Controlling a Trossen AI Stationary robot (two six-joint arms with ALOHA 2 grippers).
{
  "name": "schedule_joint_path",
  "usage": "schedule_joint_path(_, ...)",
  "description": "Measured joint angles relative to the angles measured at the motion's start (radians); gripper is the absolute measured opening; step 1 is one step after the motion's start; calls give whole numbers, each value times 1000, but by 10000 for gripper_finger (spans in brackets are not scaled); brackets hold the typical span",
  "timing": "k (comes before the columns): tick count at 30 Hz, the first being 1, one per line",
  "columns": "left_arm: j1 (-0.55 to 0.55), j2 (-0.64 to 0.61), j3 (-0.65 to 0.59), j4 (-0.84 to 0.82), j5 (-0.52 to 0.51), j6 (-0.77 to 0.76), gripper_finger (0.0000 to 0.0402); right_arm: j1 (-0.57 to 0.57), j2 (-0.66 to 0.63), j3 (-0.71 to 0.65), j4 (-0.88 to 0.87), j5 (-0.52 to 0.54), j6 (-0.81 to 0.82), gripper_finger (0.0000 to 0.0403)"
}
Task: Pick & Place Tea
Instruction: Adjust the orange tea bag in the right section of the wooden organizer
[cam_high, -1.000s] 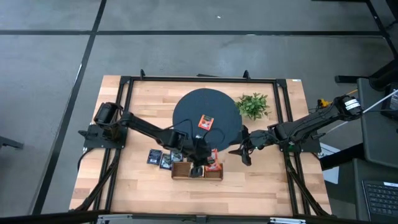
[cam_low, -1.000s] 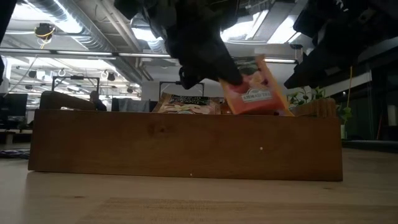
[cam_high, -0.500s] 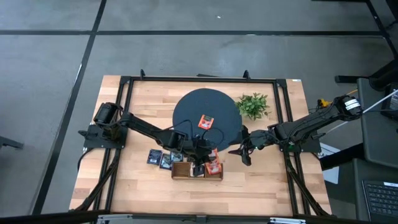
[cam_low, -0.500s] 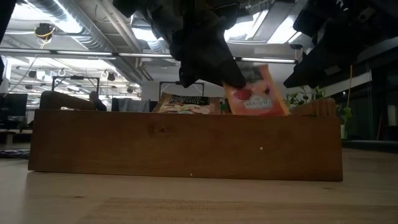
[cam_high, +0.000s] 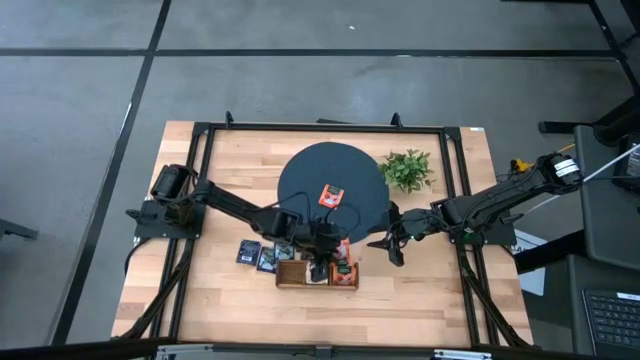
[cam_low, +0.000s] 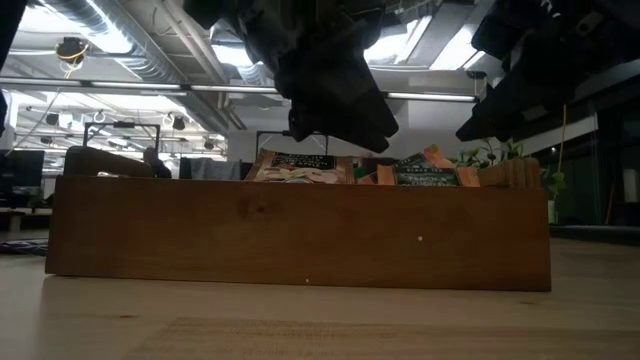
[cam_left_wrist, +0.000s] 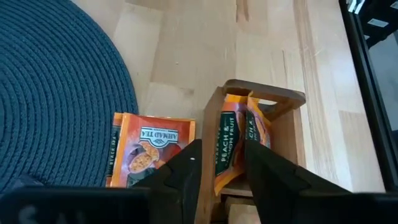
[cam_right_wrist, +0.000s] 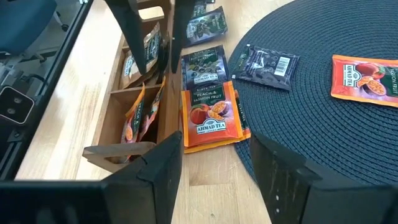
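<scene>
Now, left hand: (cam_high: 318, 262) hovering over the wooden tray (cam_high: 290, 278) near the counter's (cam_high: 230, 300) front edge, fingers spread, gripping nothing.
Tea in tray: orange sachets (cam_left_wrist: 231, 144) standing upright in an end compartment, between the fingers.
Tea outside: orange sachet (cam_right_wrist: 211, 116) just beside the tray, another (cam_high: 331, 195) on the dark round mat (cam_high: 300, 170).
Right hand: (cam_high: 385, 243) spread and empty, waiting beside the mat toward the counter's right edge.

The tray (cam_right_wrist: 118, 118) is smooth brown wood, the table (cam_high: 430, 290) pale matt wood. The round mat (cam_left_wrist: 56, 93) looks like dark woven cord, rough. The sachets (cam_right_wrist: 210, 118) are glossy printed foil or paper.
</scene>
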Motion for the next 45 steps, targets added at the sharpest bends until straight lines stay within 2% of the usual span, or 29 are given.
schedule_joint_path(6, 7, 0, 0, 0, 87, 42, 117, 0, 0, 0, 0, 0, 0, 189)
schedule_joint_path(13, 30, 6, 0, 3, 117, 63, 118, 0, 0, 0, 0, 0, 0, 189)
schedule_joint_path(28, 40, 34, 0, 5, 144, 98, 114, 0, 0, 0, 7, 14, -4, 189)
schedule_joint_path(39, 47, 60, 0, 30, 141, 116, 96, 0, 0, 0, 15, 16, -8, 189)
schedule_joint_path(45, 46, 60, 0, 38, 183, 115, 76, 0, 1, 0, 25, 16, 2, 189)
